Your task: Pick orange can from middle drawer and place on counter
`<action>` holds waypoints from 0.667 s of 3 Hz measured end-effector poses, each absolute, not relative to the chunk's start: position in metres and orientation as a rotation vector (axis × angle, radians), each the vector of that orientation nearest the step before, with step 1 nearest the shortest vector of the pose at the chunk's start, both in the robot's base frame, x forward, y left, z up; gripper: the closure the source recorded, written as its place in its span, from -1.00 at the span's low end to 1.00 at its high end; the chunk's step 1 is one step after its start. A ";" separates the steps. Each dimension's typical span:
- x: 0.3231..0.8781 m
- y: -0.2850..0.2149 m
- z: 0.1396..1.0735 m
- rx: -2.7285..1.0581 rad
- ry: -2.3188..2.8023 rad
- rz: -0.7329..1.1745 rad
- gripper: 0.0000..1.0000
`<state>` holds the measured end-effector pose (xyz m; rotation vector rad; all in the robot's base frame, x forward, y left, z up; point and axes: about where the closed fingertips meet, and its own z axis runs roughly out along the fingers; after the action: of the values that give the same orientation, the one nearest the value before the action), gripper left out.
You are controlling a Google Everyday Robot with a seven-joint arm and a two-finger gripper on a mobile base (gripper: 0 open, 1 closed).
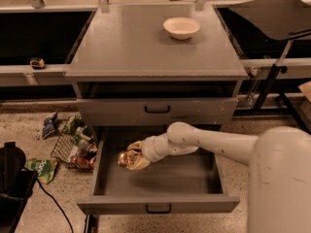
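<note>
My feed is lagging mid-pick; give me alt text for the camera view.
The end effector is down in the open middle drawer, at the orange can left of the drawer's centre. Above, a white bowl sits on the counter.
</note>
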<state>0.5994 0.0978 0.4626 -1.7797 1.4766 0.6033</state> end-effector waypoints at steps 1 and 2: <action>0.597 0.065 0.493 -1.696 1.435 0.578 1.00; 0.597 0.055 0.494 -1.681 1.442 0.568 1.00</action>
<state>0.5970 0.0550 0.4945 -1.6807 1.4421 0.5680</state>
